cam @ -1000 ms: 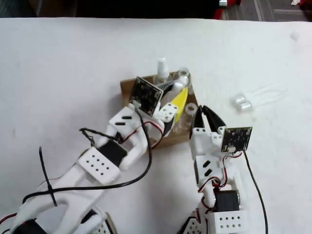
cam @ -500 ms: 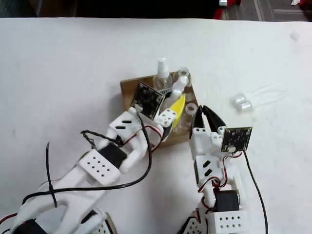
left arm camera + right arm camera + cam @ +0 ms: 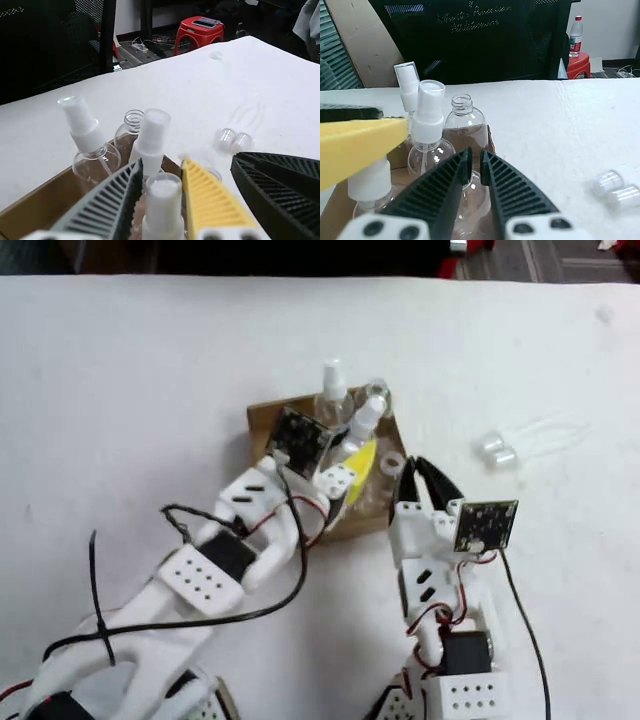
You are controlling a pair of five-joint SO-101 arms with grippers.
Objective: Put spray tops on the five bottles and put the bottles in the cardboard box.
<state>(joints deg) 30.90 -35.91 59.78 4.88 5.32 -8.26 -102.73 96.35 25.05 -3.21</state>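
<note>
The cardboard box (image 3: 262, 418) sits mid-table with several clear bottles standing in it. Three carry white spray tops: one at the back (image 3: 90, 145), one in the middle (image 3: 150, 140), one nearest me (image 3: 162, 210). Two are uncapped (image 3: 132, 125) (image 3: 392, 462). My left gripper (image 3: 162, 167) hangs over the box, open, its grey and yellow fingers straddling the nearest capped bottle. My right gripper (image 3: 475, 157) is shut and holds nothing, just outside the box's right side (image 3: 415, 468). Two loose spray tops (image 3: 497, 450) lie on the table to the right.
White cloth covers the table (image 3: 150, 370), with open room to the left and far side of the box. The loose spray tops (image 3: 615, 187) lie a short way beyond my right gripper. A chair and a red stool (image 3: 200, 30) stand past the far edge.
My left gripper has barely moved, its fingers still around a spray-topped bottle in the box. The right arm has stayed put.
</note>
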